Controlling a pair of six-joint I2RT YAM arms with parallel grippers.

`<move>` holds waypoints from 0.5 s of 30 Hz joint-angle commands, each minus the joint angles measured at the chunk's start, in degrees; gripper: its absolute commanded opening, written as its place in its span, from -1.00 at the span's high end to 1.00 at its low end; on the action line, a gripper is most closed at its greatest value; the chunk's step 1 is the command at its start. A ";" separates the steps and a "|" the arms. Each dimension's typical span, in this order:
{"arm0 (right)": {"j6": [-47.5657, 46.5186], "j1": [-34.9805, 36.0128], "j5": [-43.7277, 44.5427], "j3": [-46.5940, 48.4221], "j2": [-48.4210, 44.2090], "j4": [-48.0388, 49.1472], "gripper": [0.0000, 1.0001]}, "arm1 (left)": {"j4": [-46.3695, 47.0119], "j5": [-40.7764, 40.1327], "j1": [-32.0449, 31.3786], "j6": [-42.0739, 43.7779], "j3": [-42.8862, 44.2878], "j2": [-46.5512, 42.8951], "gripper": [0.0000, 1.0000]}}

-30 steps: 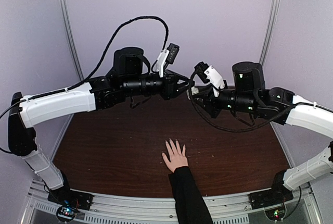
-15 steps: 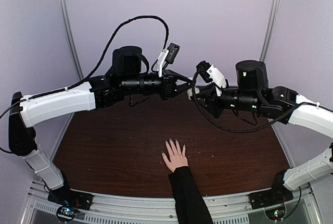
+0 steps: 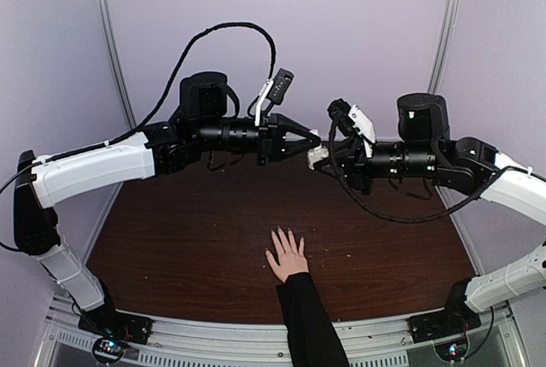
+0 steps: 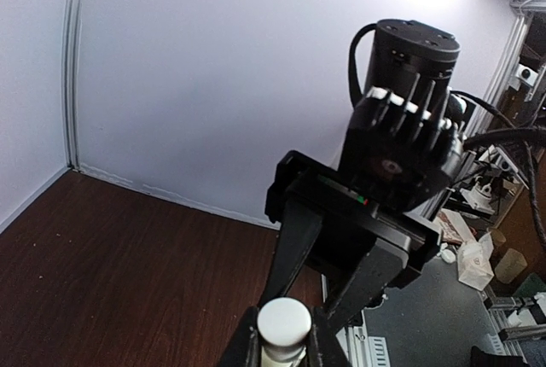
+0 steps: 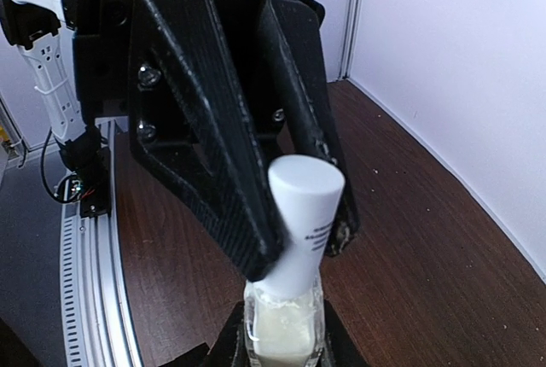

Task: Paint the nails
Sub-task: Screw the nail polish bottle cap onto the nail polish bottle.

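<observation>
The nails [image 3: 282, 232] are sitting at the tips of a light-skinned hand [image 3: 287, 260] that is lying palm down, digits spread, on the dark brown counter [image 3: 171, 247], near its front edge and about midway between the two arm bases. From above they are too small to make out singly. The hand and its black sleeve [image 3: 309, 320] are staying just where they were a second ago. High above and behind the hand, well apart from it, the two arms are meeting tip to tip. The right fingers [image 3: 328, 159] are pinching a small clear bottle [image 5: 281, 333] of pale liquid by its body and holding it tilted, as they were before. The left fingers [image 3: 309, 136] are now pinching the bottle's white cap [image 5: 305, 205]: a second ago they were standing spread around it, and they have since closed onto it. The right arm's upper joints are sitting a little farther right and higher than before, and the left arm is reaching slightly farther across, while the bottle itself is hardly shifting
</observation>
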 commanded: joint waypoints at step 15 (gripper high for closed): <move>0.52 -0.81 -21.73 5.25 -0.38 10.00 1.00 | -6.26 17.39 -1.51 10.58 1.48 3.51 1.00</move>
